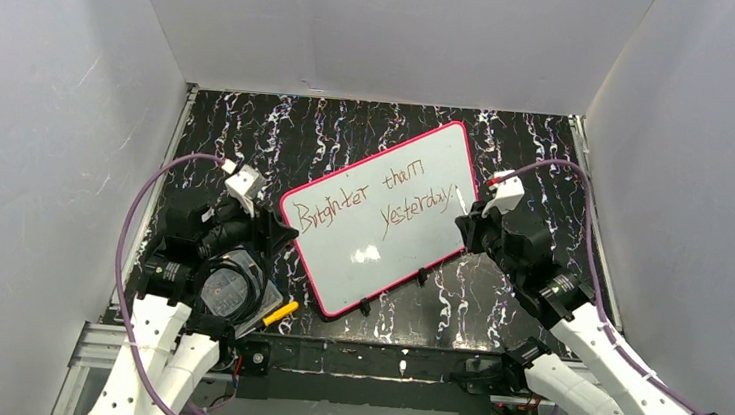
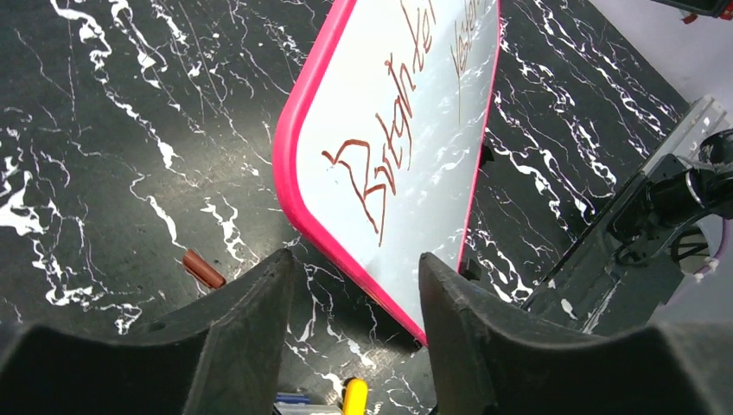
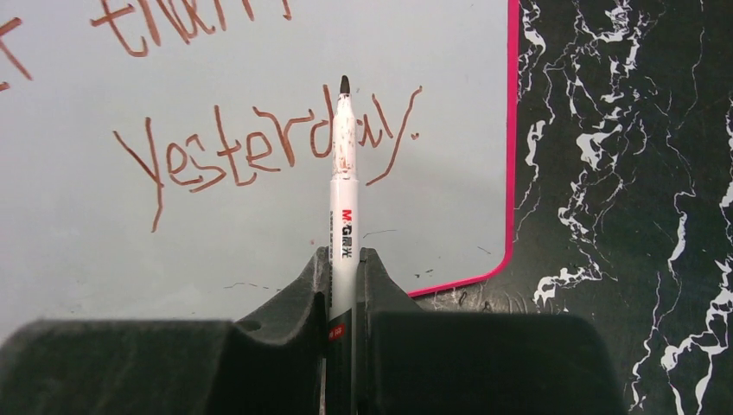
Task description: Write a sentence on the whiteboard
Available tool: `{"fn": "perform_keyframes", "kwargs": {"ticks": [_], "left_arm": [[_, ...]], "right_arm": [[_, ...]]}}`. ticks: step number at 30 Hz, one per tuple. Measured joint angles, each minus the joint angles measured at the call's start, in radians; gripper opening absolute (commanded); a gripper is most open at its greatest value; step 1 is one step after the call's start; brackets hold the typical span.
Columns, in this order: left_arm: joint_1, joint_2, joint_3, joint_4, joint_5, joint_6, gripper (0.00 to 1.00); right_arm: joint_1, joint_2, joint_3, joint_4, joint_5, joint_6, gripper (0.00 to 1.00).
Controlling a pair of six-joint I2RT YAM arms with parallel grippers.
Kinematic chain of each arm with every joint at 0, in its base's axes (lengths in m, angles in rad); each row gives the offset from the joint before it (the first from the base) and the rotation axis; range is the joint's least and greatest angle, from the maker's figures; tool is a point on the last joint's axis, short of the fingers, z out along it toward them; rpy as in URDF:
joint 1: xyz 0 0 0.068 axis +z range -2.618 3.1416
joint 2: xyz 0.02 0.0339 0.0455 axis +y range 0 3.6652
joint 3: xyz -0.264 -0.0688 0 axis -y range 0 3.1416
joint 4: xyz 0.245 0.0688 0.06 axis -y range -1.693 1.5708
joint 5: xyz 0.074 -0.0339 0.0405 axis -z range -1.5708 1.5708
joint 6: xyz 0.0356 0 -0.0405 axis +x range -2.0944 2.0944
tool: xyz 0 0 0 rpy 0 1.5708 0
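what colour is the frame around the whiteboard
The whiteboard's frame is pink-red; the left wrist view shows it best.

The whiteboard [image 1: 348, 271] is showing a glossy white face inside a pink-red frame. The sentence [image 3: 251, 151] is running across it in thin reddish-brown strokes, and the table [image 1: 509, 150] is presenting black with white marble veining. The marker [image 3: 344, 216] is displaying a white barrel, red-brown smears and a dark tip, while the left gripper [image 2: 356, 258] and right gripper [image 3: 344, 255] are reading matt black. A small cylinder [image 2: 203, 269] on the left is showing brown, an item [image 1: 281, 312] at the near left is showing yellow, and the cables [image 1: 132, 217] are showing purple against pale grey walls [image 1: 38, 139].
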Motion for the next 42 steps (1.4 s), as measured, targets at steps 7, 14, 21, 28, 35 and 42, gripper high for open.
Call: {"fn": "perform_keyframes", "kwargs": {"ticks": [7, 14, 21, 28, 35, 42], "left_arm": [[0.000, -0.042, 0.000, -0.036, -0.069, -0.008, 0.90], [0.000, -0.129, 0.020, -0.095, -0.189, 0.003, 0.93], [-0.002, -0.088, 0.203, -0.174, -0.395, -0.022, 0.92], [-0.002, 0.051, 0.323, -0.248, -0.638, -0.201, 0.98], [-0.002, 0.210, 0.379, -0.278, -0.695, -0.286, 0.98], [0.013, 0.361, 0.241, -0.230, -0.700, -0.337, 0.84]], "right_arm": [[0.000, -0.042, 0.000, -0.001, -0.050, -0.005, 0.01], [0.000, -0.051, 0.029, -0.012, -0.148, -0.015, 0.01], [0.000, -0.072, 0.064, -0.015, -0.279, -0.020, 0.01], [0.000, -0.111, 0.066, -0.006, -0.290, -0.019, 0.01], [0.000, -0.101, 0.072, -0.005, -0.253, -0.023, 0.01], [0.000, -0.136, 0.072, 0.004, -0.222, -0.068, 0.01]]}}
